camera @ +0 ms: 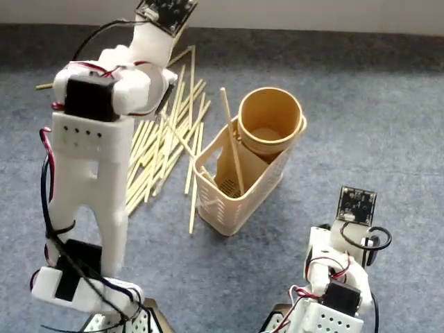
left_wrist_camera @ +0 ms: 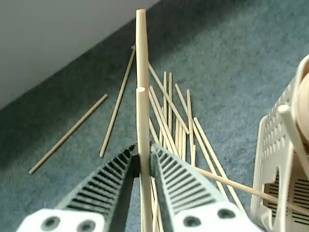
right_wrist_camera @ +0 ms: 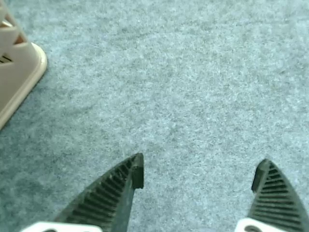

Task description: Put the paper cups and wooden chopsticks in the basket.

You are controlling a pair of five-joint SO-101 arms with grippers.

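Note:
My left gripper (left_wrist_camera: pixel 143 162) is shut on two wooden chopsticks (left_wrist_camera: pixel 141 72) that stick out past its fingertips above the carpet. Several more chopsticks (camera: pixel 163 149) lie in a loose pile on the carpet to the left of the cream basket (camera: pixel 260 191). A tan paper cup (camera: pixel 270 121) sits in the basket's far end, and one chopstick (camera: pixel 232 142) leans inside it. In the left wrist view the pile (left_wrist_camera: pixel 171 111) lies under the held sticks, with the basket (left_wrist_camera: pixel 277 159) beside it. My right gripper (right_wrist_camera: pixel 200 174) stands open over bare carpet, a corner of the basket (right_wrist_camera: pixel 19 72) off to one side.
Two stray chopsticks (left_wrist_camera: pixel 72 133) lie apart from the pile near the wall. The left arm (camera: pixel 97 159) stretches over the carpet's left side. The right arm (camera: pixel 343 267) stays at the front right, with open carpet between it and the basket.

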